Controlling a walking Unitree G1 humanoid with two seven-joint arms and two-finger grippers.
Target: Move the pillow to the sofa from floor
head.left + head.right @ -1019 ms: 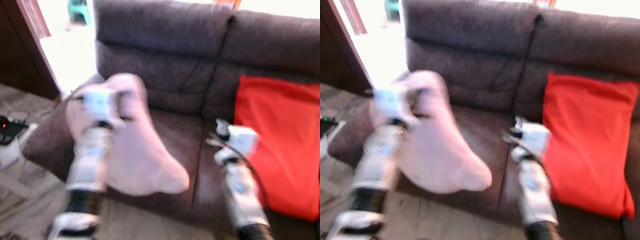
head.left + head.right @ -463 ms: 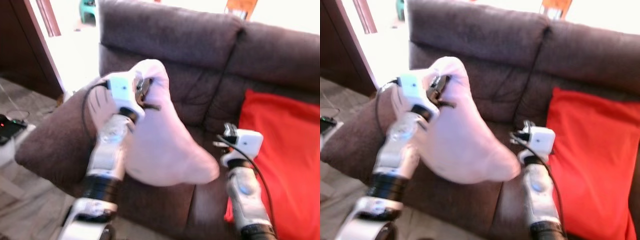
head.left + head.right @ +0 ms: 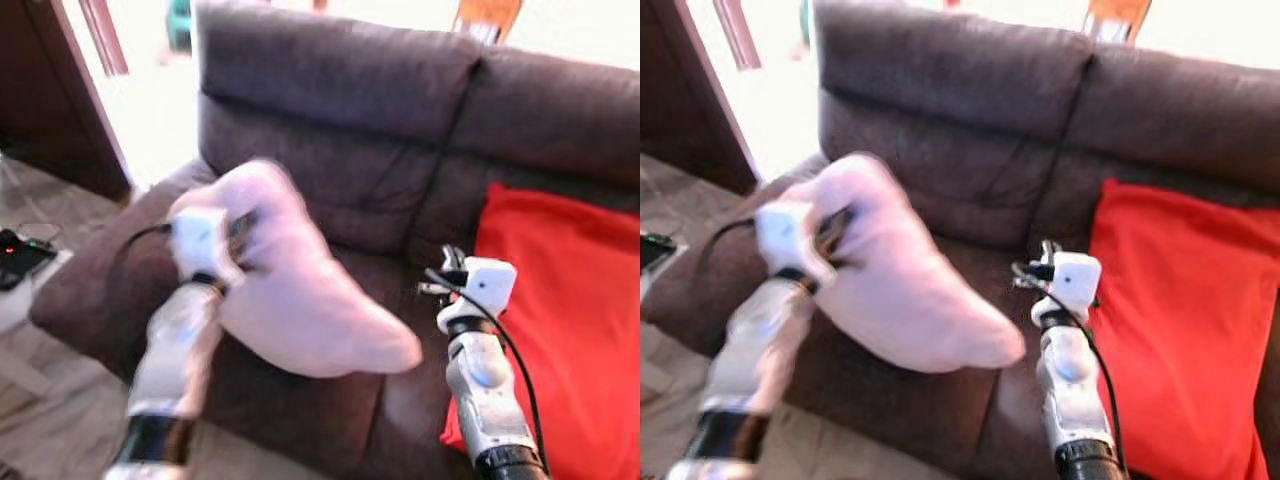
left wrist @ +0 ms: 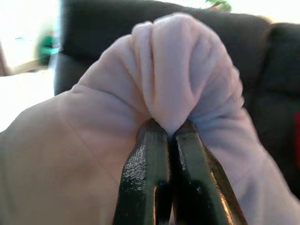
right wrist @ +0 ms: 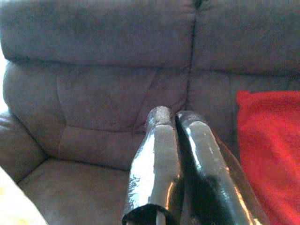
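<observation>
Left gripper [image 4: 169, 133] at left of frame, jaws clamped on a fold of the pink pillow [image 3: 300, 290], pillow held above the brown sofa [image 3: 340, 130] seat, right gripper [image 5: 174, 119] at lower centre, jaws closed and empty, red cushion [image 3: 560, 320] at right.

pillow [image 4: 187, 89]: soft pale pink cloth, matt, gathered into folds
left gripper [image 4: 169, 133] fingers [image 4: 143, 173]: glossy black, smooth
right gripper [image 5: 171, 115] fingers [image 5: 157, 159]: glossy black, smooth
sofa [image 3: 330, 80]: dark brown textured fabric, matt
cushion [image 3: 560, 330] on sofa seat: red cloth, matt
floor [image 3: 50, 420] beside sofa: pale, marble-look tile
</observation>
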